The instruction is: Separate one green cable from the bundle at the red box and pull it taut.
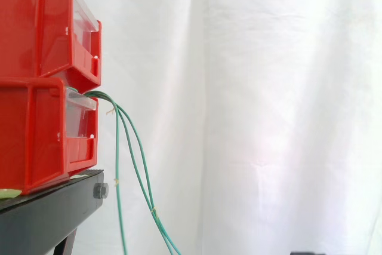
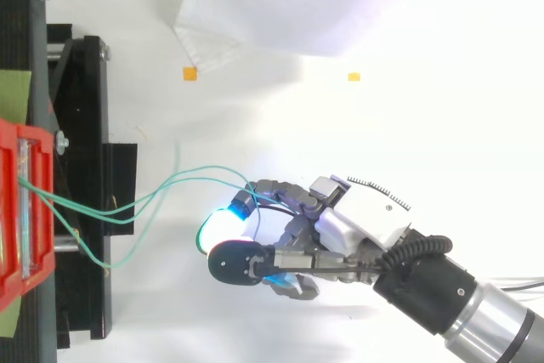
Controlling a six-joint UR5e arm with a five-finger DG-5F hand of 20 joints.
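Hand (image 2: 340,227), fingers (image 2: 280,191) curled round slack green cables (image 1: 117,159) trailing from lower red box (image 1: 36,135), black stand (image 1: 54,207) beneath, white curtain (image 1: 268,117) behind

Robot lab test rig: white curtain (image 1: 268,88) backdrop, stacked red bins (image 1: 36,129) on a black stand (image 1: 48,213), orange tape marks (image 2: 189,74) on the white floor (image 2: 255,116).

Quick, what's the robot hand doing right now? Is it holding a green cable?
Hand: cannot be told. The green cables run right up to it, but a grip on one is not clear.
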